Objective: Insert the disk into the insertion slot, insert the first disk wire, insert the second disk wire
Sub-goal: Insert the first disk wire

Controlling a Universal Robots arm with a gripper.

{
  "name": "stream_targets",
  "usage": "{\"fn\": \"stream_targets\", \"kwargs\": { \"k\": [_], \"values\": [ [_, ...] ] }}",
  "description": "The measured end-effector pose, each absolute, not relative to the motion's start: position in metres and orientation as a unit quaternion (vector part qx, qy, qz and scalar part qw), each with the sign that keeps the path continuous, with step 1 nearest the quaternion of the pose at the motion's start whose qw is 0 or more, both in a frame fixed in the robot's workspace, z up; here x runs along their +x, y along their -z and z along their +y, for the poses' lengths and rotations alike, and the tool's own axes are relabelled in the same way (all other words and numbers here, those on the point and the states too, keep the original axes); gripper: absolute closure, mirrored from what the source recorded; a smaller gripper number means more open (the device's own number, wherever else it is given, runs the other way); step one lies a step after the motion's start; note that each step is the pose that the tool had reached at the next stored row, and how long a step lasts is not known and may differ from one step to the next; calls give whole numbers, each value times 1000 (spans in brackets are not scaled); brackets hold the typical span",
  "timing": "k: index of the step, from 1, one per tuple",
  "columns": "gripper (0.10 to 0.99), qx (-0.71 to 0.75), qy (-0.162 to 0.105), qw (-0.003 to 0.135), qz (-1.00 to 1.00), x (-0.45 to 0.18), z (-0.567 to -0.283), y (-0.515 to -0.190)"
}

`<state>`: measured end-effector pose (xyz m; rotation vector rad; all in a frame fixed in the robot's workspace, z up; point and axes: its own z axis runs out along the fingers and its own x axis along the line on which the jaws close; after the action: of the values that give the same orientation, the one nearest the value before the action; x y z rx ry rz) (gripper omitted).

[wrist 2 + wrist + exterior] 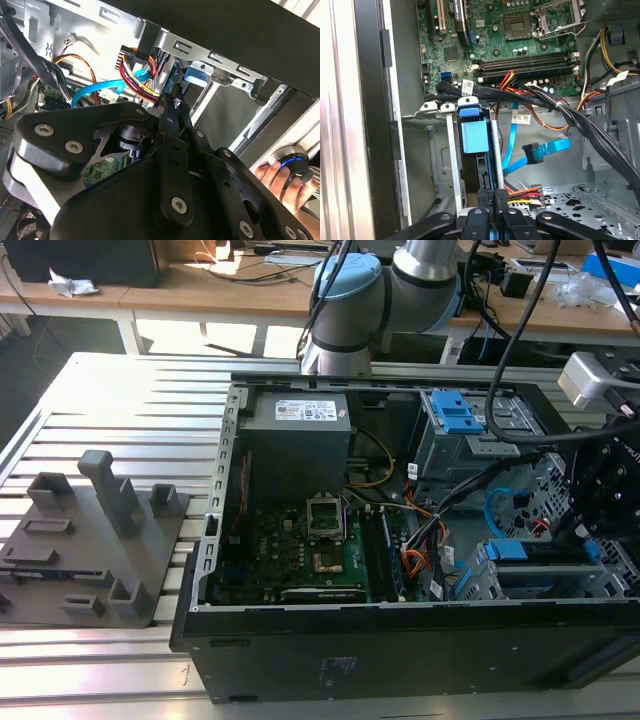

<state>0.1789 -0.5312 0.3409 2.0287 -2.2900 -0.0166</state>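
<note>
the flat metal disk in its bright blue plastic frame (475, 136) sits inside the silver metal cage with the wide slot (451, 165). that cage is at the exterior view's right. the black pincer (493, 199) is just beside the disk's end. as far as i can see, its two fingers are squeezed together on the small black plug of the red, yellow and black wire bundle (520, 191). the thin light blue flat cable (540, 150) lies loose nearby, with one end free.

if the plug goes in tilted, it may miss its hole and jam or bend. the stiff wires could twist the plug in the fingers. the blue cable is close and could get pinched. a person's hand (277, 175) is just outside the black computer case (225, 30), so a wide swing could bump it.
</note>
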Motion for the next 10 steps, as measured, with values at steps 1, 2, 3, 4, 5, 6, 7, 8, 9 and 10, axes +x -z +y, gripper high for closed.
{"fn": "stream_targets", "kwargs": {
  "k": [1,2,3,4,5,6,7,8,9,10],
  "values": [
    [918,664,5,41,-747,179,-532,-341],
    [918,666,5,41,-745,179,-532,-341],
    [918,670,5,41,-742,179,-532,-341],
    [918,673,5,41,-738,179,-532,-341],
    [918,680,5,41,-732,179,-532,-341],
    [918,683,4,41,-730,179,-532,-341],
    [918,684,4,41,-729,179,-532,-342],
    [918,684,5,41,-728,179,-532,-342],
    [918,684,5,41,-728,179,-532,-342],
    [918,684,5,41,-728,179,-532,-342]
  ]
}}
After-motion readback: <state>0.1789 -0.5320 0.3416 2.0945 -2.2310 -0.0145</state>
